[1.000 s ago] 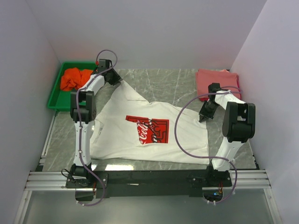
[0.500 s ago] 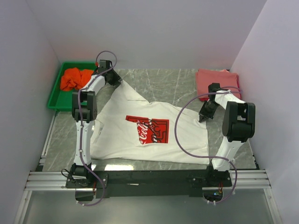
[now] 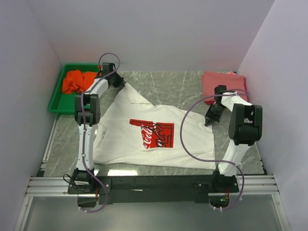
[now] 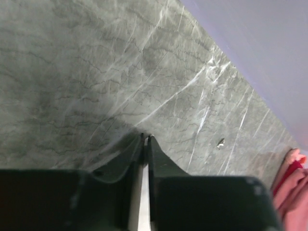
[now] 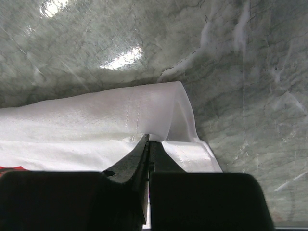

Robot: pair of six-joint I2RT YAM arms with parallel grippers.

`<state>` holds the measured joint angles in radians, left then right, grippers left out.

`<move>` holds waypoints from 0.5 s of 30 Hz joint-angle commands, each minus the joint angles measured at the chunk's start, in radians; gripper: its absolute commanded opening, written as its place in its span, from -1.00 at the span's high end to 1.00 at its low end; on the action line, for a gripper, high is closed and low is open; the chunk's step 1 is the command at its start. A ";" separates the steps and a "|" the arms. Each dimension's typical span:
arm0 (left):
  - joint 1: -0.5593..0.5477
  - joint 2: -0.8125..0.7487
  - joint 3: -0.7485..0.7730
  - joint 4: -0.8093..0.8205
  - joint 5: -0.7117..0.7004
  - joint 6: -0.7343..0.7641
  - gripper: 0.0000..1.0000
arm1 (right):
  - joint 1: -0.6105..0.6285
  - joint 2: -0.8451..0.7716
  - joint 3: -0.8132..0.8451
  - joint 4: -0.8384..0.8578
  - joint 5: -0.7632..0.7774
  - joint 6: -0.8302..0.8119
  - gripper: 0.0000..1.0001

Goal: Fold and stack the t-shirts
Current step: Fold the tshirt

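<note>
"On the marble table (image 3: 163, 89), where is the white t-shirt (image 3: 120, 139) sitting?" my colleague is asking over the link.

"It is lying spread out with its red print (image 3: 152, 134) facing up, covering most of the tabletop," I am telling her. "Its far-left corner is being drawn out to a point, and its right edge is puckering upward."

"What are the fingers doing?"

"I am watching the right gripper (image 5: 149, 138) at the shirt's right edge. Its fingers are clenched tight together, pinching a raised fold of the white cloth. The left gripper (image 3: 121, 83) is sitting at that stretched far-left corner. Through its wrist camera I am seeing the two fingers pressing almost together with a thin white sliver between them. It is probably gripping the shirt's hem there, though the tips are hiding most of it."

"And the other shirts?"

"The orange t-shirt (image 3: 77, 80) is lying crumpled in the green tray (image 3: 55, 103), just beyond the white shirt's far-left corner. The salmon-pink t-shirts (image 3: 219, 84) are sitting folded in a stack past its far-right side, not touching it."
</note>
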<state>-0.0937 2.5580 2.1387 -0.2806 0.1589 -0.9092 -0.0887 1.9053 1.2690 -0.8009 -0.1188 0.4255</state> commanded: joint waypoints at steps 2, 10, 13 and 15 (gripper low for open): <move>0.006 0.010 -0.014 0.066 0.056 -0.042 0.84 | 0.001 0.020 0.026 -0.003 0.005 0.012 1.00; 0.032 -0.022 -0.013 0.116 0.080 -0.114 0.99 | 0.001 -0.002 0.115 -0.083 0.019 0.019 1.00; 0.048 -0.003 0.042 0.135 0.112 -0.111 0.99 | 0.001 0.009 0.177 -0.113 0.021 0.021 1.00; 0.060 0.024 0.131 0.124 0.139 -0.089 0.99 | 0.001 0.017 0.202 -0.119 0.019 0.019 1.00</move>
<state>-0.0597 2.5671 2.1429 -0.2146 0.2455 -1.0012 -0.0883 1.9129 1.4067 -0.8818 -0.1135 0.4366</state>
